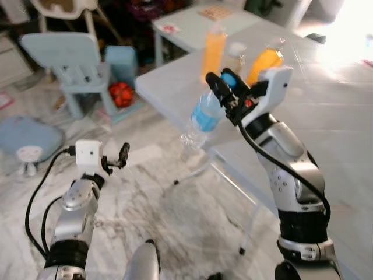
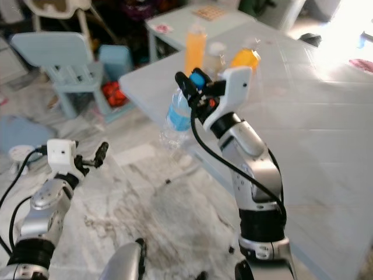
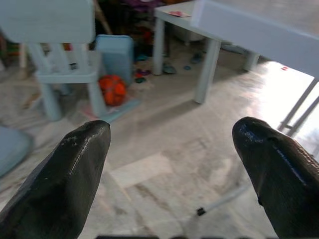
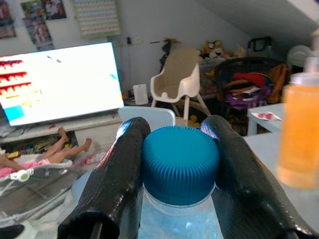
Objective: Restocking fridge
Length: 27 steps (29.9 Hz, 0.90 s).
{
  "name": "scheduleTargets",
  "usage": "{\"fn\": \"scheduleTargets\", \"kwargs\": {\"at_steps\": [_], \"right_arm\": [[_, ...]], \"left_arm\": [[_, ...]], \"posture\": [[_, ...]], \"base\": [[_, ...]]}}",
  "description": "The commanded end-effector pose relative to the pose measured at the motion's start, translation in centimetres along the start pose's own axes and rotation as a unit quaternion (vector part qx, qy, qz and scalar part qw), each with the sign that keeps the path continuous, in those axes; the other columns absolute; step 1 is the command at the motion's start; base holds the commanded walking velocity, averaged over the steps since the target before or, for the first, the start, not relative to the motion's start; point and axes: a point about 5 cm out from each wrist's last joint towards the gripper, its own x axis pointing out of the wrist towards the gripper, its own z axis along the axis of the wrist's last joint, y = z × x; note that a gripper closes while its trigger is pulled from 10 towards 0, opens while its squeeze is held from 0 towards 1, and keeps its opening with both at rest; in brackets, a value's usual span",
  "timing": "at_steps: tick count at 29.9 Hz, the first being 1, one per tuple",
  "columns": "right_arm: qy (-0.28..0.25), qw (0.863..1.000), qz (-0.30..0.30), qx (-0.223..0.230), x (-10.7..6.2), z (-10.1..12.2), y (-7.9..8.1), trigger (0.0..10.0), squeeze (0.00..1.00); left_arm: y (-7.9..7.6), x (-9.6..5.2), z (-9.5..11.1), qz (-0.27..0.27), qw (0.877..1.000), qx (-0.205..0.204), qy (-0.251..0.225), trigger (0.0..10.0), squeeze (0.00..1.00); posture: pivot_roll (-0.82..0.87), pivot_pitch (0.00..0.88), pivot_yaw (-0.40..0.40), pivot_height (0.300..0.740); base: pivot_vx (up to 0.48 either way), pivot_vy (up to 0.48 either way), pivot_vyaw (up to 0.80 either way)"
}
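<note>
Blue-capped water bottle [image 1: 205, 114] hangs tilted off the pale surface's [image 1: 326, 116] near edge, its cap pinched between the right gripper's [image 1: 224, 88] jaws. Left gripper [image 1: 120, 155] hovers high above the marble floor [image 1: 175, 216], jaws spread.

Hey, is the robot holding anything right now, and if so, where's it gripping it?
Yes. The right gripper holds a water bottle by its blue cap, jaws closed on either side. The left gripper is open and holds nothing.
</note>
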Motion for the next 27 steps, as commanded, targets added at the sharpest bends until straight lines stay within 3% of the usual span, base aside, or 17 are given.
{"fn": "scheduleTargets", "kwargs": {"at_steps": [1, 15, 20, 22, 27], "right_arm": [[-0.021, 1.000, -0.002, -0.006, 0.3, 0.8, 0.1, 10.0, 0.00], [-0.004, 1.000, -0.009, -0.027, 0.3, -0.5, 0.0, 10.0, 0.00], [0.021, 0.999, -0.013, -0.038, -0.1, -2.0, -0.3, 10.0, 0.00], [0.044, 0.998, -0.017, -0.050, -0.8, -3.6, -0.4, 10.0, 0.00], [0.078, 0.995, -0.006, -0.060, -2.5, -6.3, 0.8, 10.0, 0.00]], "left_arm": [[0.2, 0.3, 0.3, 0.003, 1.000, 0.009, -0.004, 10.0, 0.00], [0.8, 0.1, 0.0, 0.021, 1.000, 0.013, -0.001, 10.0, 0.00], [1.5, -0.3, -0.2, 0.029, 1.000, 0.008, -0.002, 10.0, 0.00], [1.5, -0.4, -0.5, 0.033, 0.999, 0.002, 0.001, 10.0, 0.00], [1.5, -0.6, -0.4, 0.033, 0.999, 0.021, -0.007, 10.0, 0.00]], "posture": [[0.04, 0.025, 0.020, 0.740], [0.05, 0.023, 0.028, 0.740], [0.04, 0.023, 0.047, 0.740], [0.05, 0.023, 0.050, 0.740], [0.06, 0.020, 0.039, 0.740]], "base": [[0.000, 0.480, 0.79], [0.000, 0.480, 0.06], [0.000, 0.000, 0.80], [0.000, 0.000, 0.80], [0.000, 0.000, 0.80]]}}
